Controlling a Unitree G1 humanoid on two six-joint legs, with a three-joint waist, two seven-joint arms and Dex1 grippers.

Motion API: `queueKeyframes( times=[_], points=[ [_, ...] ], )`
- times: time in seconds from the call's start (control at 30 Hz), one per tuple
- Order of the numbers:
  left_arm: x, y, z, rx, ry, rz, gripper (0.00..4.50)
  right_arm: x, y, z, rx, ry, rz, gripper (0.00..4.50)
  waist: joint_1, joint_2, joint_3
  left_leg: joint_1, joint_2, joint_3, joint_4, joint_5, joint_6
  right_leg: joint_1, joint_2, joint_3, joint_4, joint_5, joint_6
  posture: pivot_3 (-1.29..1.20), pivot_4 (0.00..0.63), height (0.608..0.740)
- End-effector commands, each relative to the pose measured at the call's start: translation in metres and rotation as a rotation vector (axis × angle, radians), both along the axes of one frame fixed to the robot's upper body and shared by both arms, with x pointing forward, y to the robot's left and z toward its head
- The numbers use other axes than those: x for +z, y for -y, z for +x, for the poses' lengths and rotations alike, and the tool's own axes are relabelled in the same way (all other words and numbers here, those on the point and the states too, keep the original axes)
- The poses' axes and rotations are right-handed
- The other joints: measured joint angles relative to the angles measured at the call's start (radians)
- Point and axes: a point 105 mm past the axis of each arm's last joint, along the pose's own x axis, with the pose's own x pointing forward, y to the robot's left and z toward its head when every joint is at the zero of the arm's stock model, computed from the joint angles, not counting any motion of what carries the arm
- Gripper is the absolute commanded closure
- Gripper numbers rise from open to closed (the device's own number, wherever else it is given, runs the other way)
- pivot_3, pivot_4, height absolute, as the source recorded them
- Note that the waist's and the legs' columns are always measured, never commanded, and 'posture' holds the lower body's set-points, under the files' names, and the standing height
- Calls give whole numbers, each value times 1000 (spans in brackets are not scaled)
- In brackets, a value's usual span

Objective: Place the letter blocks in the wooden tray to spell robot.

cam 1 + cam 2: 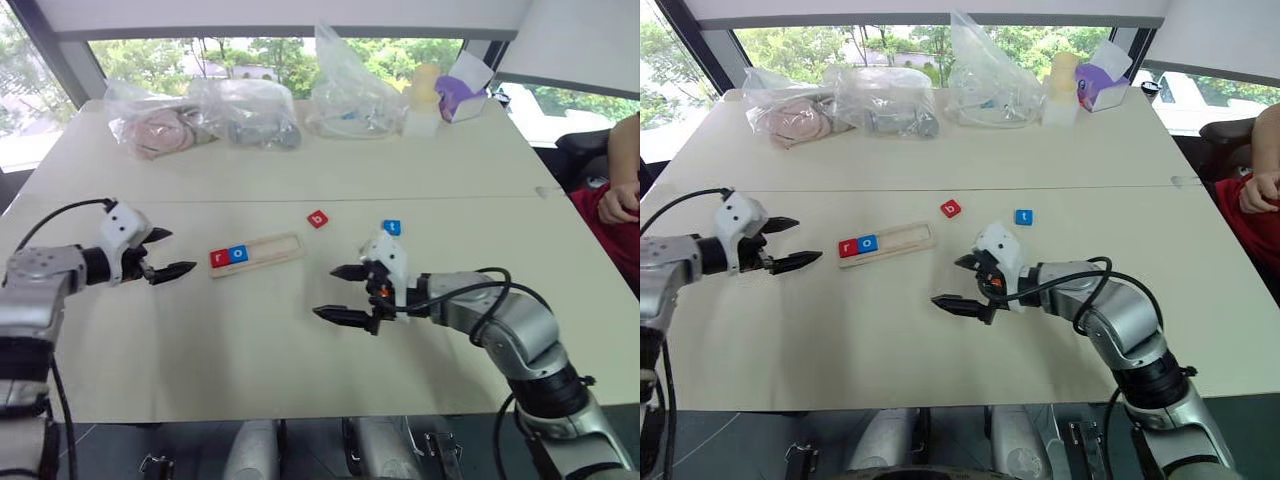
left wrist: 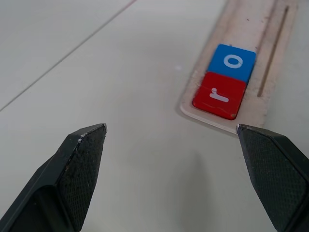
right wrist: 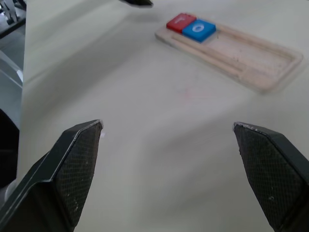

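The wooden tray (image 1: pixel 262 252) lies mid-table with a red r block (image 1: pixel 219 258) and a blue o block (image 1: pixel 238 253) side by side at its left end. A red b block (image 1: pixel 318 218) and a blue t block (image 1: pixel 392 228) lie loose on the table behind and right of the tray. My left gripper (image 1: pixel 166 254) hovers open just left of the tray, pointing at it, with nothing between its fingers. My right gripper (image 1: pixel 340 292) is open and empty in front of the t block, right of the tray. In the left wrist view the r block (image 2: pixel 219 94) and o block (image 2: pixel 232 62) sit ahead of the fingers.
Several clear plastic bags (image 1: pixel 250 110) with items, a cream bottle (image 1: pixel 424 98) and a purple-and-white box (image 1: pixel 462 92) line the far side of the table. A person's bare forearm rests at the right edge. A seam (image 1: pixel 300 197) crosses the tabletop.
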Motion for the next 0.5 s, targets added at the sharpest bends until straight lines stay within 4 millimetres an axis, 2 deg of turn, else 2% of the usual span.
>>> queueKeyframes(
  times=[0.03, 0.2, 0.37, 0.5],
  points=[
    [-3, 7, 3, -88, -24, 27, 0, 4, -6, 4, -14, 37, 11, 18, 1, 0, 0, 0, 0, 0, 0, 0, 0, 0, 0, 0, 0, 0, 0, 0, 150, 735],
    [-16, 24, 11, -171, -84, 13, 0, -4, -7, 2, -30, 12, 14, 18, 5, 0, 0, 0, 0, -1, 1, 0, 0, 0, 1, -1, 1, 0, 0, 0, 150, 735],
    [-26, 34, 24, -174, -71, 28, 0, -2, -3, 5, -44, 15, 12, 18, 5, -1, 0, 0, 0, -1, 1, 0, 0, 0, 1, -1, 2, 0, 0, 0, 150, 735],
    [-50, 41, 22, -229, -113, 143, 0, 0, 4, 11, -77, 28, 7, 18, 7, -1, -1, 1, 0, -1, 2, 0, 0, 2, 1, -1, 2, 0, 1, 0, 150, 735]
  ],
)
